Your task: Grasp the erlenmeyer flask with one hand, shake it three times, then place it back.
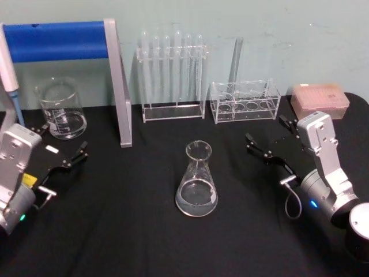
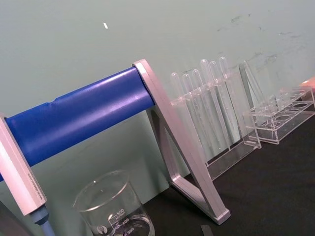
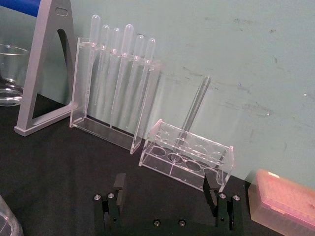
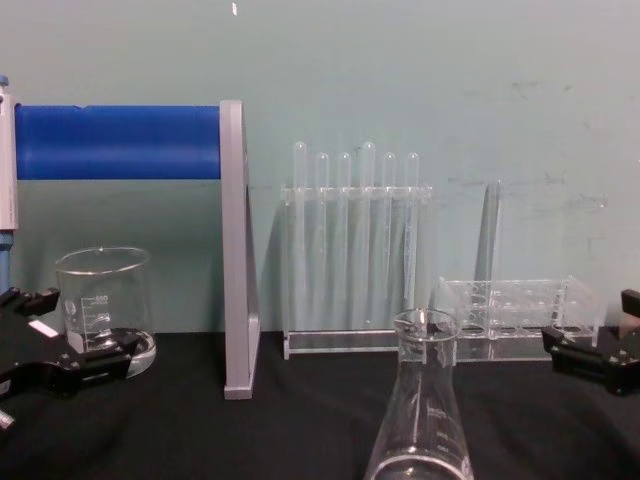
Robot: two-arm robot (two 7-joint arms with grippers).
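Note:
The erlenmeyer flask (image 1: 197, 182) stands upright and alone on the black table, midway between my two arms; in the chest view the flask (image 4: 420, 410) rises at the front centre. My left gripper (image 1: 62, 143) rests open at the left, well clear of the flask, its fingers spread in front of a beaker. Open too, my right gripper (image 1: 268, 131) sits to the flask's right, just in front of the low rack. In the right wrist view that gripper (image 3: 165, 189) has nothing between its fingers. Both also show at the chest view's edges: left gripper (image 4: 70, 335), right gripper (image 4: 600, 330).
A glass beaker (image 1: 60, 109) stands at the back left beside a pipette stand with a blue bar (image 1: 63, 40). Behind the flask are a tall test tube rack (image 1: 172, 81) and a low clear rack (image 1: 245, 101). A pink-topped box (image 1: 320, 99) sits back right.

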